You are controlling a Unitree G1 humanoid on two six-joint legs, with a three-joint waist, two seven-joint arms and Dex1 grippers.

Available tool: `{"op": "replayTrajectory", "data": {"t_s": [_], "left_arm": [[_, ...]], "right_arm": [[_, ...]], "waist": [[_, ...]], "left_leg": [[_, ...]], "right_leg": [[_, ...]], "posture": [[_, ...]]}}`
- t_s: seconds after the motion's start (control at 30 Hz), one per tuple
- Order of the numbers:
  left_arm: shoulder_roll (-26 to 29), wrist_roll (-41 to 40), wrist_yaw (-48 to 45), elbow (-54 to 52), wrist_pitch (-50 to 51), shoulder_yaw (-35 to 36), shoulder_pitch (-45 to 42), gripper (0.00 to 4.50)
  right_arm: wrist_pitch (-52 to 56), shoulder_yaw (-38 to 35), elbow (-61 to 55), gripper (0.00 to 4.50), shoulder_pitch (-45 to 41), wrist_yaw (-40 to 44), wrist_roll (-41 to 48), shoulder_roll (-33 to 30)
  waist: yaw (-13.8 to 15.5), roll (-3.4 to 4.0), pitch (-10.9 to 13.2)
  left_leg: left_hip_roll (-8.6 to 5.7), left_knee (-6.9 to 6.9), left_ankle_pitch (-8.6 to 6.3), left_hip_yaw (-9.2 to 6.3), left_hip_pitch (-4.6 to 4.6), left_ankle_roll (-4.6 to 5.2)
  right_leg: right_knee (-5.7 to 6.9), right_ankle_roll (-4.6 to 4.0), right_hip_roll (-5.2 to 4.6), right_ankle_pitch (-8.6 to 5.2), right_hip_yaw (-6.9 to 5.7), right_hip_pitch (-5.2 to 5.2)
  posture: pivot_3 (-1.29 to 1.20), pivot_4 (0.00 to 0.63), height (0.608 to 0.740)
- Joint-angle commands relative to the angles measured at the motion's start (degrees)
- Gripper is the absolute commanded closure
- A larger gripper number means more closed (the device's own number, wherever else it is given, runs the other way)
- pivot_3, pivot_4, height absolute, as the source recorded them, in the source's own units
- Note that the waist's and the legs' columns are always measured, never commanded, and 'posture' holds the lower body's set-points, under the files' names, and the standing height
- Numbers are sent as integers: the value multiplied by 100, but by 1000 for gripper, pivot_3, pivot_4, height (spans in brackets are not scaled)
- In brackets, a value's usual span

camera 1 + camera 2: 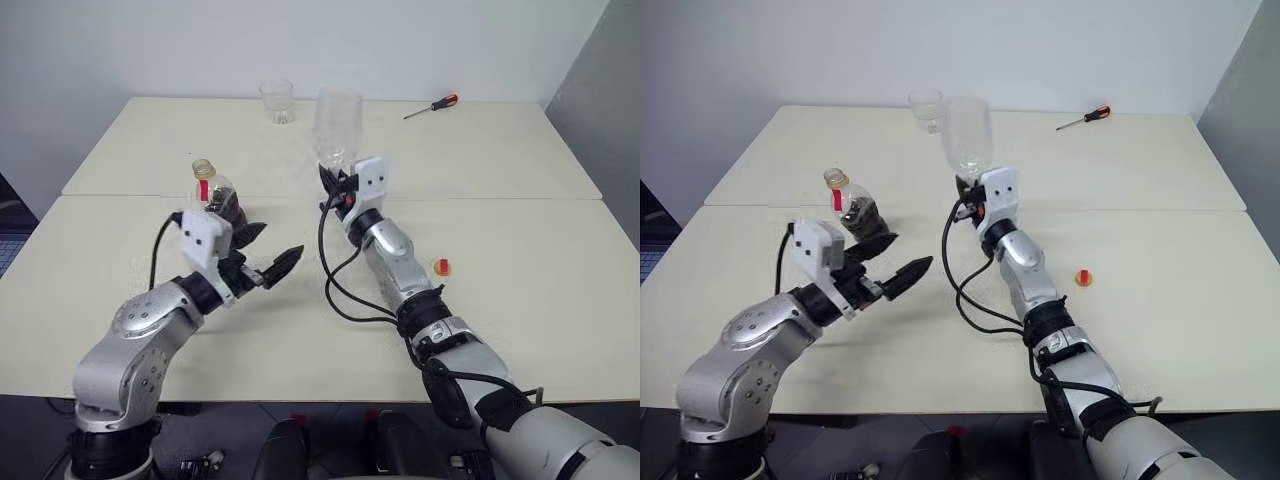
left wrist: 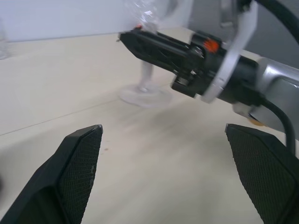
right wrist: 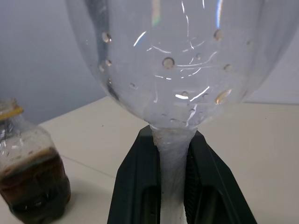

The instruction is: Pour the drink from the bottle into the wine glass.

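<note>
The right claw (image 3: 174, 177) pinches the stem of the wine glass (image 1: 338, 125) at upper centre of the frame — left claw (image 1: 268, 255) gapes wide, holding nothing, just beside the bottle (image 1: 213, 195) at centre left on the table (image 1: 520, 290).

The tall clear stemmed wine glass (image 3: 177, 60) looks glossy, with bright glints and droplets on its smooth bowl. The small clear plastic bottle (image 3: 30, 172) of dark brown drink (image 3: 32, 186) appears glossy and see-through. The black fingers (image 2: 77, 179) are matt plastic with finely cross-hatched pads. The cream bench (image 1: 500, 160) is smooth and matt.
</note>
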Motion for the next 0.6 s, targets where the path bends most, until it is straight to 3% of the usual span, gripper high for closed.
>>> {"op": "replayTrajectory", "data": {"t_s": [0.03, 0.3, 0.6], "left_arm": [[-37, -62, 276, -481, -40, 226, 146, 0], [-176, -21, 597, -614, -133, 121, 261, 0], [-131, 107, 513, -246, -343, -14, -92, 0]], "right_arm": [[-549, 134, 129, 4213, 63, 155, -169, 420], [-1055, 10, 1051, 4213, 160, 63, -419, 228], [-636, -56, 1576, 4213, 319, -103, -553, 242]], "waist": [[2, 0, 0], [3, -1, -1], [13, -7, -7]], "left_leg": [[0, 0, 0, 0, 0, 0], [-1, -1, 0, 1, 4, 0], [-6, -3, 0, 2, 35, 0]], "right_leg": [[1, 0, 0, 0, 0, 0], [2, -1, 2, 0, 0, 2], [2, -1, 6, 0, 0, 31]], "posture": [[0, 150, 740], [0, 150, 740], [0, 150, 740]]}}
